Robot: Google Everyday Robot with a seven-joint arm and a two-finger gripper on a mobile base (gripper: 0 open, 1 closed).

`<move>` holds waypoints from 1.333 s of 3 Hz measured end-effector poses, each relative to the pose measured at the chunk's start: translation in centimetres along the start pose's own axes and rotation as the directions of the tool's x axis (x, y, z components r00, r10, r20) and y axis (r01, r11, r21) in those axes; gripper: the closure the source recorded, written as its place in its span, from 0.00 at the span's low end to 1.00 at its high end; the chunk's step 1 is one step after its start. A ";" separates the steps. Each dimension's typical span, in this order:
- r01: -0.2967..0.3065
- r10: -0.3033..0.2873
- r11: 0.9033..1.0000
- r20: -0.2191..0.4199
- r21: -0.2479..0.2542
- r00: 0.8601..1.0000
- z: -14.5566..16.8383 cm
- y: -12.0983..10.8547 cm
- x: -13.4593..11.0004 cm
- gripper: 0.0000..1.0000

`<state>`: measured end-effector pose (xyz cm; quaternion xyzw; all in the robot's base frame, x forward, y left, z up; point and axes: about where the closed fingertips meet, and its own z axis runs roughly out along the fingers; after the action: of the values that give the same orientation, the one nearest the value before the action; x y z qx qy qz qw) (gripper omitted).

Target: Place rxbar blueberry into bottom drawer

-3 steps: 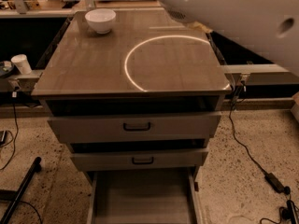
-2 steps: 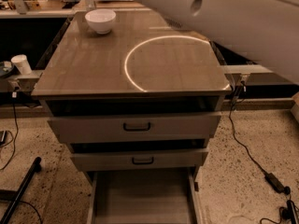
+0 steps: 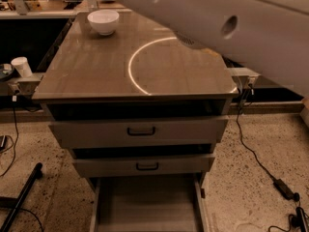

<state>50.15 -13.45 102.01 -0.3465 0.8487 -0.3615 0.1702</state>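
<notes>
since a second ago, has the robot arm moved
Yes. The arm has swept left across the top of the view, toward the white bowl, which stayed put on the cabinet top. The gripper is only partly in view.

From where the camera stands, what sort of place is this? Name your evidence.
Probably a robot lab: a drawer cabinet with its bottom drawer open, loose cables on the speckled floor, a white robot arm overhead. Its claw is only partly in view.
</notes>
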 end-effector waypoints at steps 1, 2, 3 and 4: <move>-0.104 0.108 0.989 0.038 -0.109 0.993 -0.1 -0.4 5.4 1.00; -0.213 0.257 0.946 0.168 -0.244 0.952 -1.0 -0.8 8.0 1.00; -0.215 0.262 0.944 0.170 -0.252 0.950 -1.1 -0.8 7.9 1.00; -0.233 0.304 0.913 0.177 -0.336 0.936 -1.4 -0.7 7.4 1.00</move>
<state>44.54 -18.41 103.18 -0.2870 0.9096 -0.1553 0.2572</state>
